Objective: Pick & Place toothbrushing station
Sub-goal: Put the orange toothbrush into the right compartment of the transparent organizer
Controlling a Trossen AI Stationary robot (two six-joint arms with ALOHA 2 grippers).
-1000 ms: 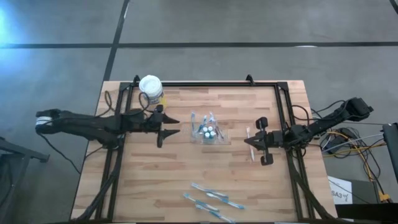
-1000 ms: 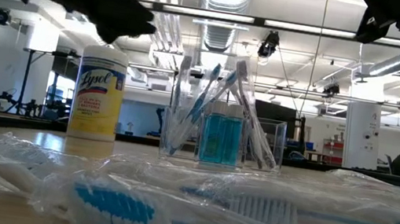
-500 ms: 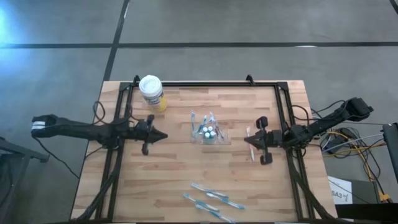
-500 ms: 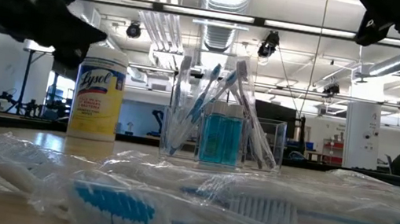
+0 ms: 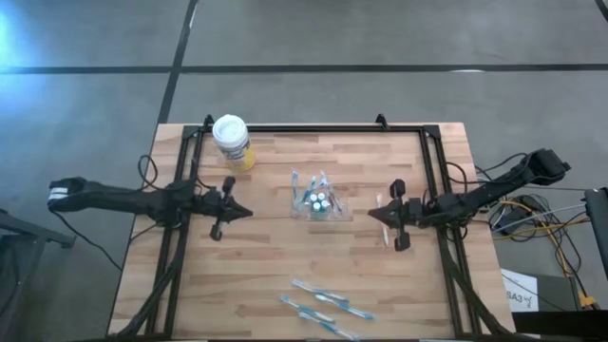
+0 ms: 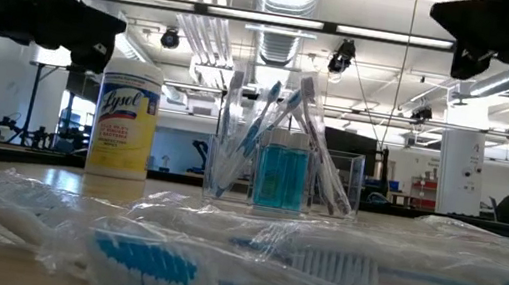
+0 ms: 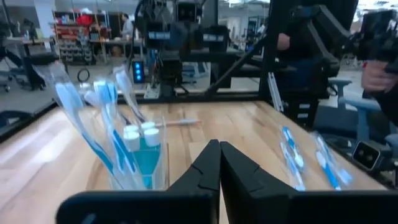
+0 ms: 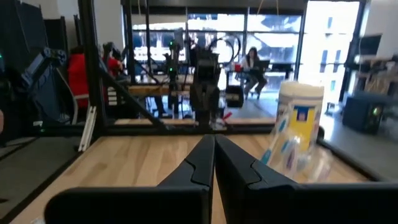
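Brush holder flanked by two closed claws

On the wooden worktop (image 5: 275, 256) a clear holder (image 5: 318, 201) of blue-and-white toothbrushes (image 7: 81, 118) and small white-capped tubes (image 5: 319, 200) is seen at the centre. The left claw (image 5: 249, 212) is pressed shut, empty, apart from the holder on its left. The right claw (image 5: 372, 215), likewise closed and empty, is found near its right. Wrapped toothbrushes (image 5: 323, 306) lie at the near edge
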